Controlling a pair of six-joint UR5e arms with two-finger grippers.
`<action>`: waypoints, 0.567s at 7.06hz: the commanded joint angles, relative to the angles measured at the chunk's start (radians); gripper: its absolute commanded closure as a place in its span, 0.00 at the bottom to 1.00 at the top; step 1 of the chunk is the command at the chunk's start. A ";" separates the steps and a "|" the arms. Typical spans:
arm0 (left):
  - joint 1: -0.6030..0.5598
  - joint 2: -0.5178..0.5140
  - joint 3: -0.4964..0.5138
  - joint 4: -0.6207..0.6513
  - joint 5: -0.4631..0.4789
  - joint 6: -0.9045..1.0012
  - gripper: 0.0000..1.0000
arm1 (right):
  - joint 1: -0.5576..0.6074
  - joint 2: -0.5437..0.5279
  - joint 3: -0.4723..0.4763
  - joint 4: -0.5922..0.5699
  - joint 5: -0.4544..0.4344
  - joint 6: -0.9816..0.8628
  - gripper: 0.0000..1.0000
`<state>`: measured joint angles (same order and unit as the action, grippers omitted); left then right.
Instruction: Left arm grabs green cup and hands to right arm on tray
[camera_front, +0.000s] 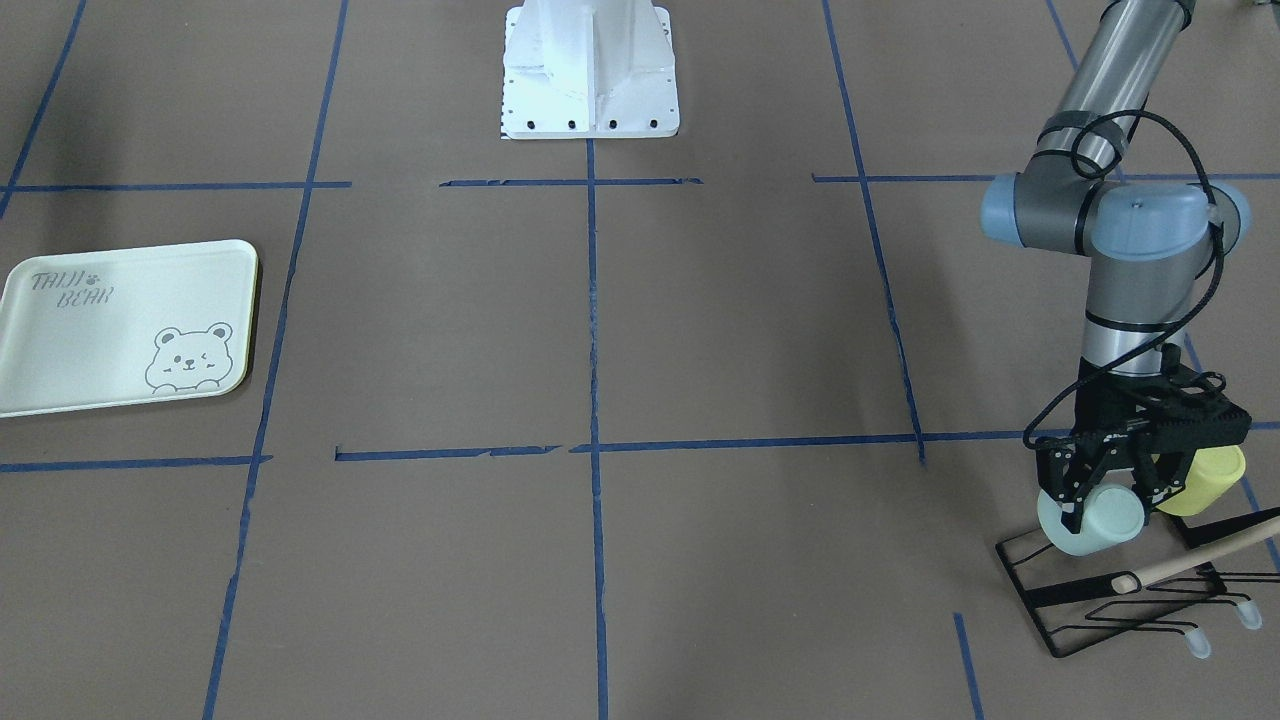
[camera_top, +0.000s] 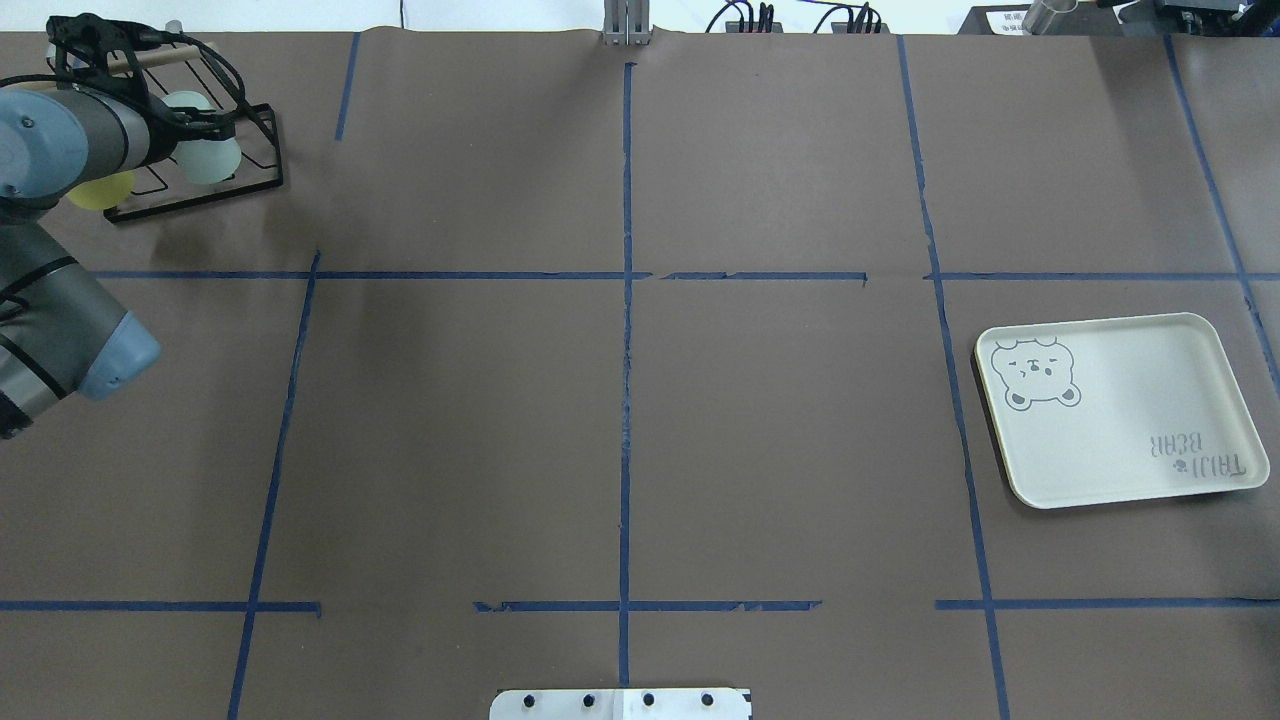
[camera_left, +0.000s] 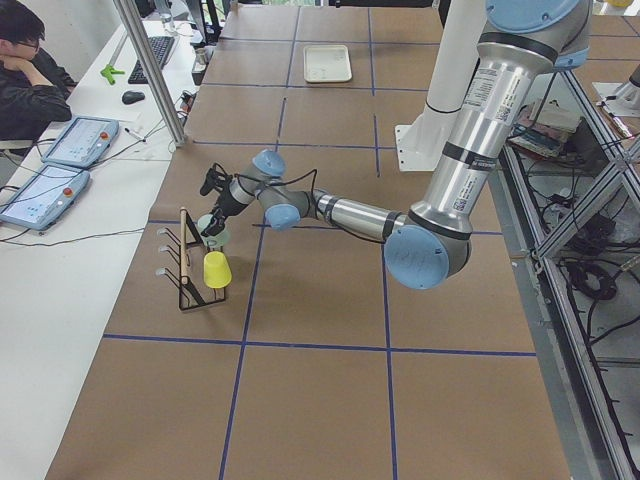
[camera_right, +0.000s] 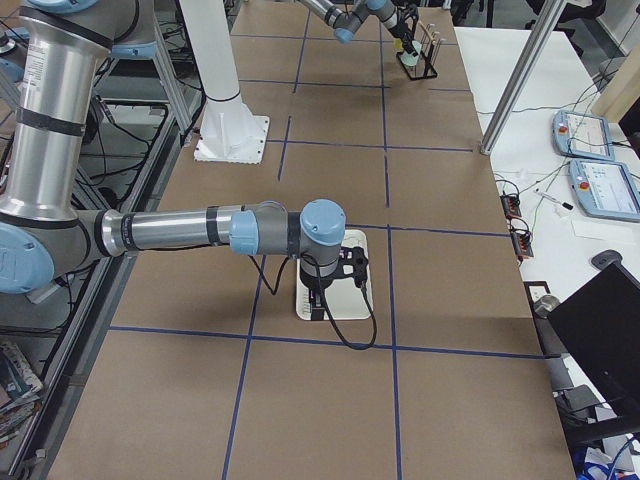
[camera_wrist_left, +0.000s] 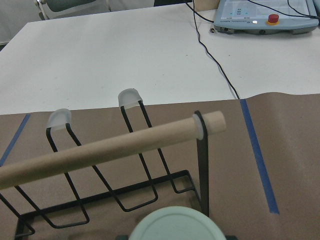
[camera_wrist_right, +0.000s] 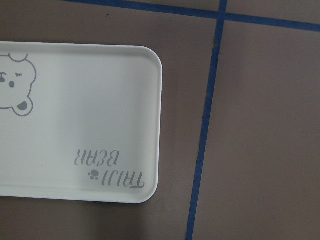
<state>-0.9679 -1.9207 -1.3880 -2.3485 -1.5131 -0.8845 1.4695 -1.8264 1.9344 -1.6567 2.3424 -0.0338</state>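
The green cup (camera_front: 1100, 527) lies on its side between the fingers of my left gripper (camera_front: 1108, 503), just above the black wire rack (camera_front: 1060, 620) at the table's far left corner. The left gripper is shut on the cup. The cup's round end fills the bottom of the left wrist view (camera_wrist_left: 175, 226). It also shows in the overhead view (camera_top: 212, 160). The tray (camera_top: 1130, 420) lies flat and bare at the right side of the table. My right gripper (camera_right: 350, 270) hangs over the tray; it is open. The right wrist view shows only the tray (camera_wrist_right: 90, 120).
A yellow-green cup (camera_front: 1205, 480) sits on the rack right behind the left gripper. A wooden rod (camera_wrist_left: 110, 150) runs across the rack's top above the white-capped pegs (camera_wrist_left: 130, 97). The white robot base (camera_front: 590, 70) stands mid-table. A person (camera_left: 25, 70) sits beyond the table's left end.
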 joint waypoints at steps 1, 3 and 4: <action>-0.020 0.000 -0.032 0.002 -0.005 0.018 0.60 | 0.000 0.001 0.000 0.000 0.000 0.000 0.00; -0.069 0.017 -0.115 0.017 -0.068 0.018 0.61 | 0.000 0.001 0.000 0.000 0.000 0.000 0.00; -0.098 0.053 -0.165 0.018 -0.128 0.018 0.61 | 0.000 0.001 0.000 0.000 0.001 0.002 0.00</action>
<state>-1.0329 -1.8987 -1.4983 -2.3337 -1.5810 -0.8670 1.4695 -1.8255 1.9343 -1.6567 2.3427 -0.0334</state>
